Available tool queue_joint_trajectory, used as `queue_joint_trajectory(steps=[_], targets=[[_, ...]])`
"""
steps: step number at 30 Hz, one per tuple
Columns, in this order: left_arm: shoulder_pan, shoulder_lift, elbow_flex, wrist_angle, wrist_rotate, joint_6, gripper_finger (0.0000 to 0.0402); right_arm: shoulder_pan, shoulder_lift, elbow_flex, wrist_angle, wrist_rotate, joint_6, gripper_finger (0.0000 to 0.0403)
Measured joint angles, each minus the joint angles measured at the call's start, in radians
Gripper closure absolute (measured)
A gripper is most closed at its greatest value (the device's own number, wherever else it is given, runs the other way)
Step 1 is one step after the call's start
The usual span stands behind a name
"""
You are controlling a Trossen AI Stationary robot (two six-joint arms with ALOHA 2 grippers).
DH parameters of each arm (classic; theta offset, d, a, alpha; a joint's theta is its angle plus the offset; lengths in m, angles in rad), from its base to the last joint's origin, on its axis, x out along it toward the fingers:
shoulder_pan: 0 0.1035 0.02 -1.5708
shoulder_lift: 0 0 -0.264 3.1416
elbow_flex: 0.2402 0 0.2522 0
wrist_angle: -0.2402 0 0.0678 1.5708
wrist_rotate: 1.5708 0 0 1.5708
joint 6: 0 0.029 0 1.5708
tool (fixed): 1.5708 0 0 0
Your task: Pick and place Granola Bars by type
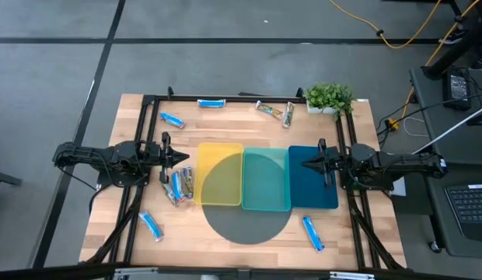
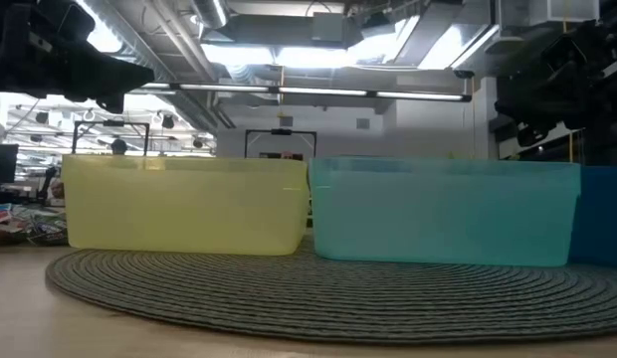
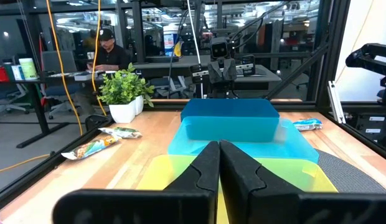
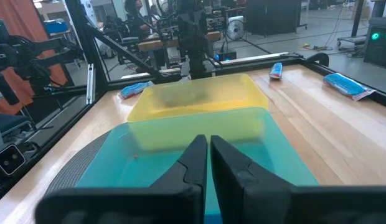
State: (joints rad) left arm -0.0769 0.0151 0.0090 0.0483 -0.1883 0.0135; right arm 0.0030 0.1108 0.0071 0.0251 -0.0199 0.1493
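Left claw [image 1: 185,158] hovers at the yellow tray's [image 1: 219,175] left edge, fingers pressed together, holding nothing. Right claw [image 1: 307,163] hangs over the dark blue tray [image 1: 312,194], also pressed together, holding nothing. Teal tray [image 1: 266,180] sits between the two, the yellow and teal ones partly on a round grey mat [image 1: 249,225] on the table [image 1: 225,233]. Granola bars lie scattered on the table: a small pile [image 1: 179,187] just left of the yellow tray, blue ones [image 1: 172,120] [image 1: 211,103] [image 1: 151,225] [image 1: 312,232] near the edges, two tan ones [image 1: 277,111] beside the potted plant [image 1: 330,98]. No bars in any tray.
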Motion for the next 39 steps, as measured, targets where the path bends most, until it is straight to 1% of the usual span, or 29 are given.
queue_joint_trajectory(steps=[2,7,12,17,22,25,31,35,39], targets=[[0.0,0.0,0.0,0.0,0.0,0.0,0.0396,0.0,0.0,0.0,0.001,0.0,-0.008,0.0377],[0.0,0.0,0.0,0.0,0.0,0.0,0.0399,0.0,0.0,0.001,0.013,0.0,-0.128,0.0377],[0.0,0.0,0.0,0.0,0.0,0.0,0.0399,0.0,0.0,0.001,0.0,0.001,-0.185,0.0377],[0.0,0.0,0.0,0.0,0.0,0.0,0.0396,0.0,0.0,0.001,0.0,0.0,-0.179,0.0377],[0.0,0.0,0.0,0.0,0.0,0.0,0.0398,0.0,0.0,0.001,0.0,0.0,-0.053,0.0377],[0.0,0.0,0.0,0.0,0.0,0.0,0.0399,0.0,0.0,0.001,0.0,0.0,-0.024,0.0377],[0.0,0.0,0.0,0.0,0.0,0.0,0.0396,0.0,0.0,0.001,0.0,0.0,-0.027,0.0377],[0.0,0.0,0.0,0.0,0.0,0.0,0.0397,0.0,0.0,0.001,0.0,0.0,-0.098,0.0377],[0.0,0.0,0.0,0.0,0.0,0.0,0.0398,0.0,0.0,0.001,0.0,0.0,-0.102,0.0377]])
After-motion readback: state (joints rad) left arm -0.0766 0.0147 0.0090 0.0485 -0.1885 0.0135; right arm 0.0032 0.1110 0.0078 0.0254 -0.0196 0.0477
